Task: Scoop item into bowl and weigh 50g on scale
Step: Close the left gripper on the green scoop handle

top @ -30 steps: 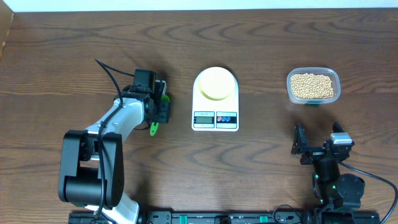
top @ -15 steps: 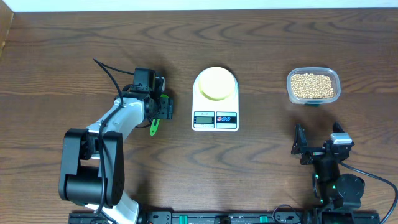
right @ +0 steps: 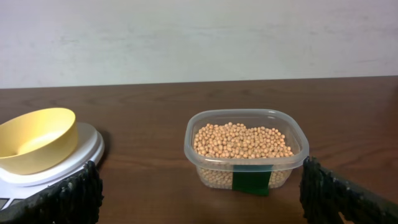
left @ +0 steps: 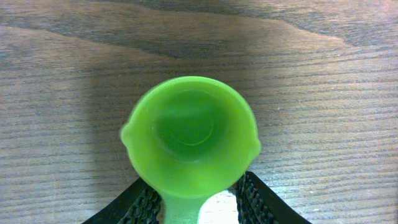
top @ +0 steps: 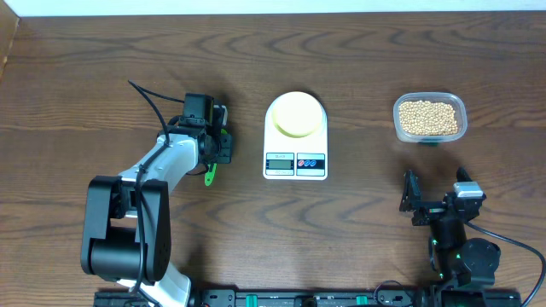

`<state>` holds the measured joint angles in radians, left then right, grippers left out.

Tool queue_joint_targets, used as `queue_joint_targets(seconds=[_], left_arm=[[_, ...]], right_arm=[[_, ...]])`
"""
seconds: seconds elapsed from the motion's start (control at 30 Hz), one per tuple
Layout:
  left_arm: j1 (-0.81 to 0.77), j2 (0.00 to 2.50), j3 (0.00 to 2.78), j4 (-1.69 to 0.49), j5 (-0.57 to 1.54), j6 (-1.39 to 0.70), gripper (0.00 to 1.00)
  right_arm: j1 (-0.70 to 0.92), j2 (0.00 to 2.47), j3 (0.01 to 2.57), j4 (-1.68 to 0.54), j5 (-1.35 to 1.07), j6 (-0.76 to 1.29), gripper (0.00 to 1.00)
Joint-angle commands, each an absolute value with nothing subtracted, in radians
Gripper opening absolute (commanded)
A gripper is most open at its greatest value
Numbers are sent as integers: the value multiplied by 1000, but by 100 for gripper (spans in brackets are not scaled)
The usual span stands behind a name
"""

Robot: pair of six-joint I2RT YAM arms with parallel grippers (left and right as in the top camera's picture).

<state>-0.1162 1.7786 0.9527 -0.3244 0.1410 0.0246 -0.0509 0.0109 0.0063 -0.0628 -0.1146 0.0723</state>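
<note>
The left gripper [top: 222,145] has narrowed its jaws around the handle of the green scoop [left: 189,134], after standing wider half a second ago. Its head has hardly moved.

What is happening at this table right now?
The left arm's fingers flank the handle of a green scoop left of the scale; a firm grip is not clear. The yellow bowl sits empty on the scale. The beans are untouched in their tub, and the right arm's fingers hang open, idle.
</note>
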Motion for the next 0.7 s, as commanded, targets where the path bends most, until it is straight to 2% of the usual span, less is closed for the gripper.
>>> queue_joint_targets(seconds=[0.0,0.33,0.47,0.67], left_arm=[[-117,1798,960,-327,148,22,41],[-117,1798,960,-326,144,21,41],[-117,1798,960,-326,141,21,34],[-117,1798,960,-327,141,21,34]], right_arm=[[-52,6,6,-66,-111,81,99],[-52,6,6,-66,-111,81,99],[-52,6,6,-66,-111,81,99],[-52,6,6,-66,-111,81,99]])
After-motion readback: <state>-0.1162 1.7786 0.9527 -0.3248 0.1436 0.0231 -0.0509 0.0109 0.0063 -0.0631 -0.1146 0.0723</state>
